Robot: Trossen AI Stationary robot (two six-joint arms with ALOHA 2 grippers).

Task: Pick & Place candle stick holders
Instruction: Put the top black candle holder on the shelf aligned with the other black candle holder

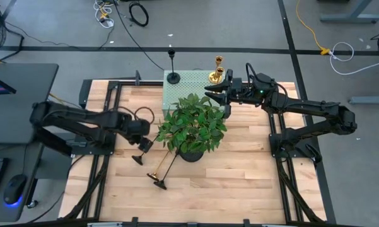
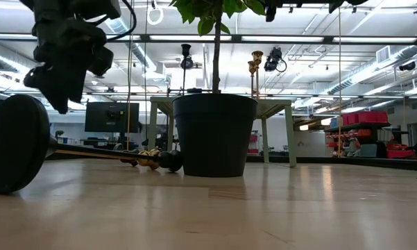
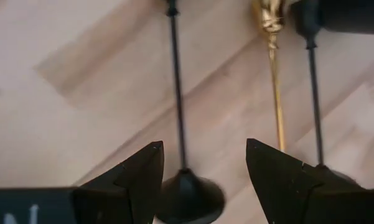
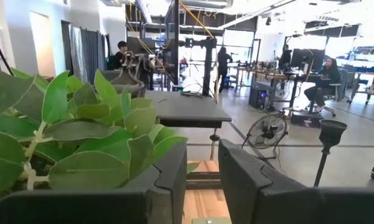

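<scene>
Three candlesticks lie on the table near the plant: a black one with its round base, a gold one, and another black one. My left gripper is open just above them, its fingers standing on either side of the first black base; it also shows in the high view. A black candlestick and gold ones stand upright on the pale green box. My right gripper is open and empty over the box, beside the gold ones.
A leafy potted plant stands mid-table between the arms, with its leaves close to my right gripper. In the low view its dark pot sits behind the lying candlesticks. Bare wood lies toward the near edge.
</scene>
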